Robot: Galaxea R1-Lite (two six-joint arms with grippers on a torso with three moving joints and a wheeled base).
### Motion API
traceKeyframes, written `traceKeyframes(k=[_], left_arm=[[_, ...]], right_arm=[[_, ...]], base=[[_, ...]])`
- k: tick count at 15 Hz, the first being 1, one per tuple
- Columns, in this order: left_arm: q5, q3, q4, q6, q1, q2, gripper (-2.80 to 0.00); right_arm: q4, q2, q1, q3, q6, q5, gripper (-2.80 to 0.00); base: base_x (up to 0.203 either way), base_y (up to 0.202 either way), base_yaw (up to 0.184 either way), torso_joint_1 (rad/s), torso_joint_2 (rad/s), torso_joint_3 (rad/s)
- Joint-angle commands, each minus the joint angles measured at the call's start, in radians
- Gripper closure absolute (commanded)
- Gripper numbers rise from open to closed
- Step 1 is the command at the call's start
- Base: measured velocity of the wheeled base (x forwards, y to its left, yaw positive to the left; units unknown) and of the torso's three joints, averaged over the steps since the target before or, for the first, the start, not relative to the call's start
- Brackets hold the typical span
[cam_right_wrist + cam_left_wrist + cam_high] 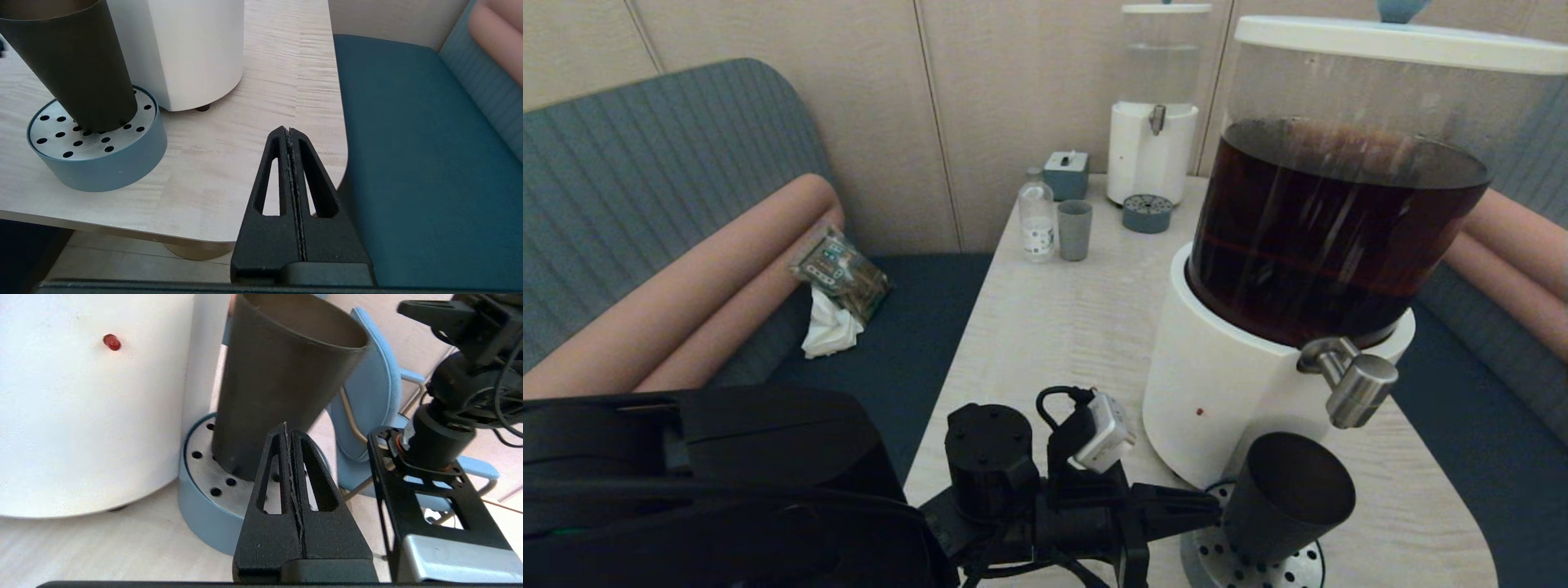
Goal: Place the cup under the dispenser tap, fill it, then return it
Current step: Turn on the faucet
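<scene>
Small matte black tapered cup [1288, 496], standing upright on a round grey-blue perforated drip tray [96, 153] near the tabletop's near right corner, directly below the brushed-steel dispenser tap [1349, 382]. Inside of cup dark; contents not discernible. Large white-based dispenser [1225, 384] just beside the tray, clear tank roughly two-thirds full of dark brown drink. Left gripper [286, 428] at the cup's lower wall, fingers pressed together, tip just beside or touching the cup, not around it. Right gripper [289, 131] off the near right corner, fingers closed on nothing. Toward the far edge: smaller white dispenser [1152, 151] holding clear liquid, grey-blue cup [1075, 229], small clear bottle [1036, 220].
</scene>
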State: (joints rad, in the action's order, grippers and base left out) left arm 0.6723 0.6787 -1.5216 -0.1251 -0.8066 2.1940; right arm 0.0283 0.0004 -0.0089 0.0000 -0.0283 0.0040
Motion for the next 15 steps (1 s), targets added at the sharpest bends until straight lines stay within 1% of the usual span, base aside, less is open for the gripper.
traceKeyframes(k=[1, 5, 15], left_arm=[[0.003, 0.027, -0.008, -0.002, 0.000, 0.034, 0.00], [0.003, 0.074, -0.008, -0.013, -0.003, 0.066, 0.00], [-0.003, 0.086, -0.008, -0.019, -0.014, 0.066, 0.00]], right_arm=[[0.001, 0.000, 0.000, 0.009, -0.001, 0.001, 0.00], [0.001, 0.000, 0.000, 0.009, -0.001, 0.001, 0.00], [0.001, 0.000, 0.000, 0.009, -0.001, 0.001, 0.00]], base=[[0.000, 0.000, 0.000, 0.000, 0.00, 0.000], [0.000, 0.000, 0.000, 0.000, 0.00, 0.000], [0.000, 0.000, 0.000, 0.000, 0.00, 0.000]])
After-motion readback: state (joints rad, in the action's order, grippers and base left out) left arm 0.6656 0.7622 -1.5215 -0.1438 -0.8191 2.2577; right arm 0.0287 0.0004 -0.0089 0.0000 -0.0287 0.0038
